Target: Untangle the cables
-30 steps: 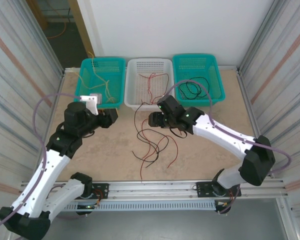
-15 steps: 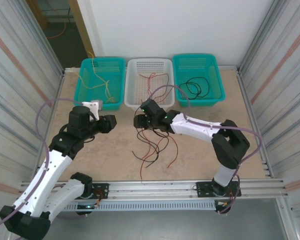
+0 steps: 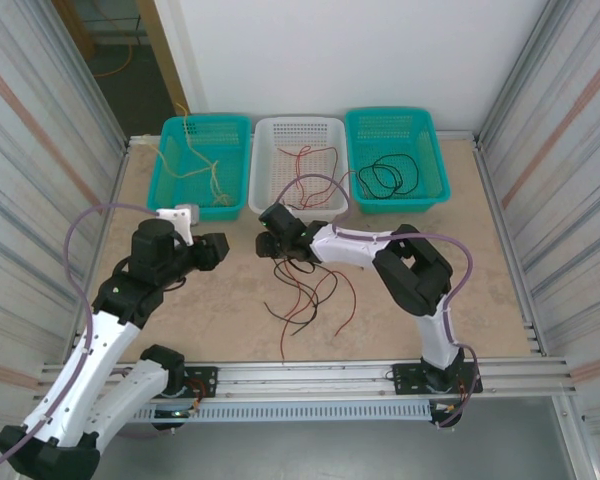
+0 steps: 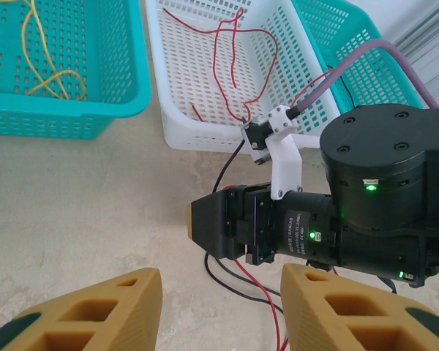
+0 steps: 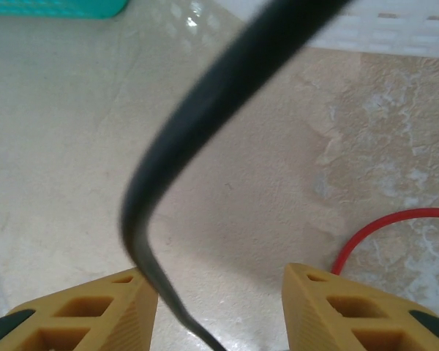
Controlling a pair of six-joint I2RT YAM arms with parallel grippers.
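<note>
**Right end effector (image 3: 271,224) swings in from the right to the tangle**

Cables (image 3: 305,290) lie tangled on the bench (image 3: 480,260), just before the white basket (image 3: 257,175). One black cable (image 5: 168,161) runs between my released right fingers (image 5: 73,307). I should clench low, then draw rightward into open bench, clear of the basket rim. Left end effector (image 4: 219,289) is released, near.

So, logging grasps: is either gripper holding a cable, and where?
Nothing is gripped. The right gripper is open, a black cable passing loose between its fingers; the left gripper is open too.

Left gripper (image 4: 219,307) and right gripper (image 5: 219,307) both gape.
</note>
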